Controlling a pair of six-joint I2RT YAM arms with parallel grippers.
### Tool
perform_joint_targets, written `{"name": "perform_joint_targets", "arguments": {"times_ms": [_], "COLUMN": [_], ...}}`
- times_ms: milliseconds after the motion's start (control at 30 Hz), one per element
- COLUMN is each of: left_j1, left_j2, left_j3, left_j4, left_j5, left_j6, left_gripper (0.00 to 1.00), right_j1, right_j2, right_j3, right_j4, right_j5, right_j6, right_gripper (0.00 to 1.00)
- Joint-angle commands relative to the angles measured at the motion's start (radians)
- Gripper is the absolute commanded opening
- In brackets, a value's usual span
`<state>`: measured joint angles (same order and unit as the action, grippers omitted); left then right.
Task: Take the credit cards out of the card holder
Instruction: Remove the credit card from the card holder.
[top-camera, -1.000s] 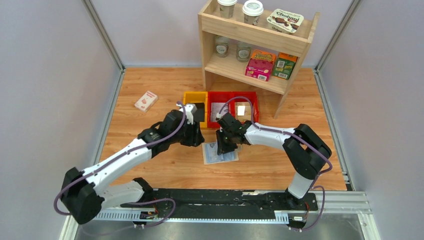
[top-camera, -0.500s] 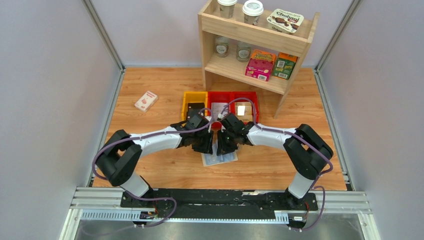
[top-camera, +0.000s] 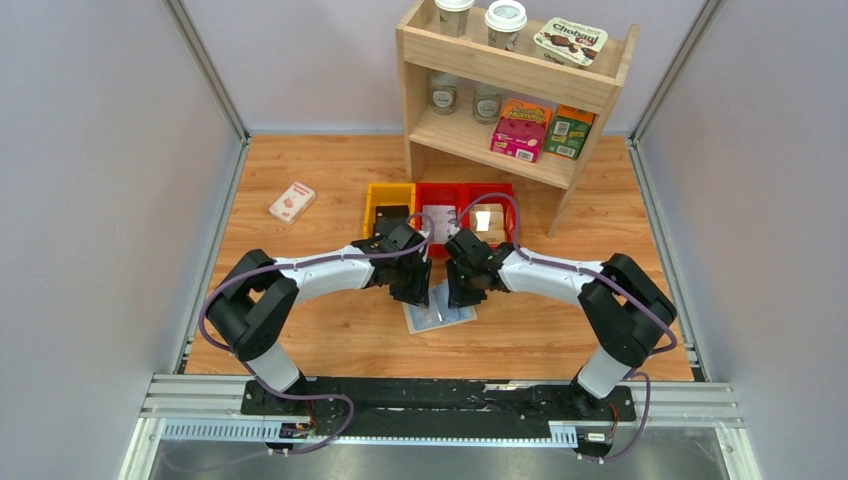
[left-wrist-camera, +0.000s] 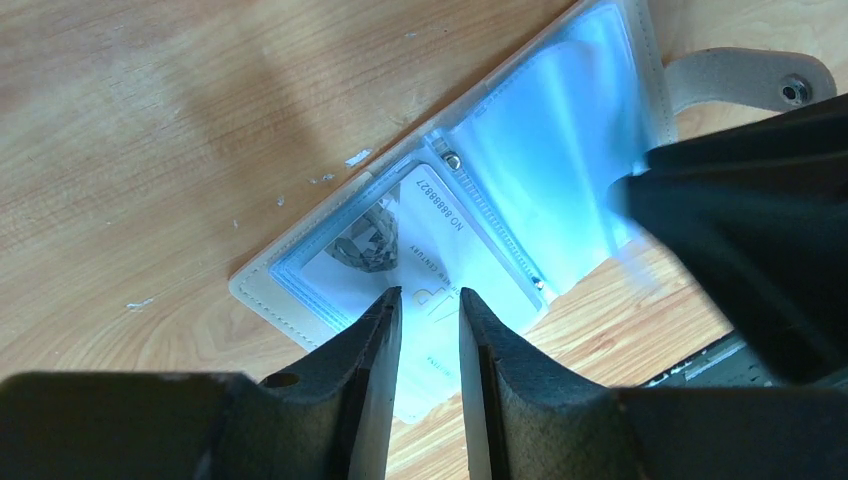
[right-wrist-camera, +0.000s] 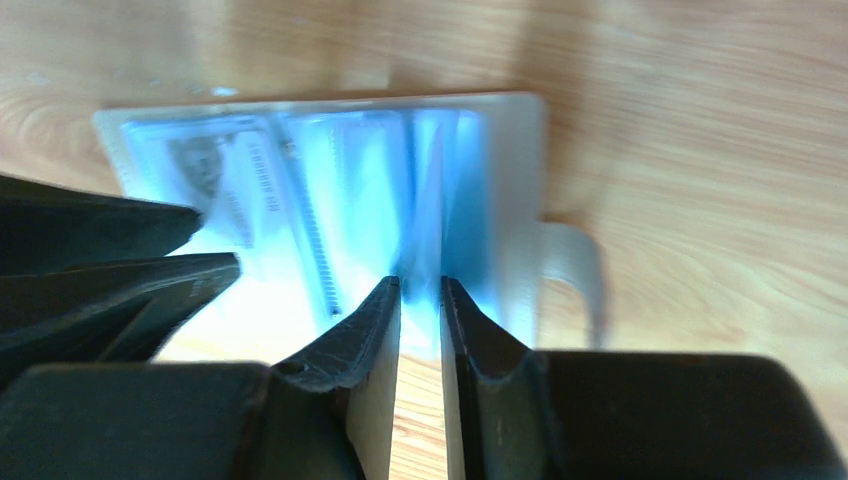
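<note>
Left wrist: left gripper (left-wrist-camera: 425, 300) jaws narrow, slim gap, nothing clamped. Credit card (left-wrist-camera: 420, 235) face showed through gap, directly beneath tips, near end sticking out past edge of card holder (left-wrist-camera: 560, 130). Holder lay open flat on bench (left-wrist-camera: 150, 120), ahead of tips, snap tab (left-wrist-camera: 745, 80) far right. Right gripper (right-wrist-camera: 420, 285) jaws likewise narrow, tips over holder's other half.

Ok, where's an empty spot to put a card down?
Bare wood around the small box, and along the near edge before the card holder. Crowded where left fingers and right fingers meet over it.
</note>
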<state>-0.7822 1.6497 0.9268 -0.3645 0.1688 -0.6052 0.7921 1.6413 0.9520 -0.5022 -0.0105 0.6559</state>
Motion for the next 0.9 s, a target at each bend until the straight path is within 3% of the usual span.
{"name": "perform_joint_targets", "arguments": {"times_ms": [0, 167, 400, 600, 867], "left_j1": [-0.006, -0.012, -0.012, -0.012, -0.011], "left_j2": [0.013, -0.028, -0.230, -0.364, -0.268], "left_j3": [-0.025, -0.034, -0.074, -0.141, -0.166], "left_j4": [-0.097, -0.059, 0.006, 0.019, 0.064], "left_j5": [-0.046, -0.045, -0.089, -0.166, -0.134], "left_j6": [0.008, 0.024, -0.017, -0.102, -0.154], "left_gripper": [0.37, 0.39, 0.43, 0.40, 0.30], "right_j1": [-0.063, -0.080, -0.074, -0.073, -0.053], "right_j2": [-0.121, -0.265, -0.414, -0.298, -0.129], "right_j3": [-0.034, -0.073, -0.174, -0.190, -0.171], "right_j4": [-0.128, -0.092, 0.230, 0.433, 0.545], "right_j5": [0.227, 0.241, -0.089, -0.344, -0.385], "right_j6": [0.068, 0.045, -0.025, 0.004, 0.045], "right_gripper": [0.25, 0.34, 0.44, 0.37, 0.36]}}
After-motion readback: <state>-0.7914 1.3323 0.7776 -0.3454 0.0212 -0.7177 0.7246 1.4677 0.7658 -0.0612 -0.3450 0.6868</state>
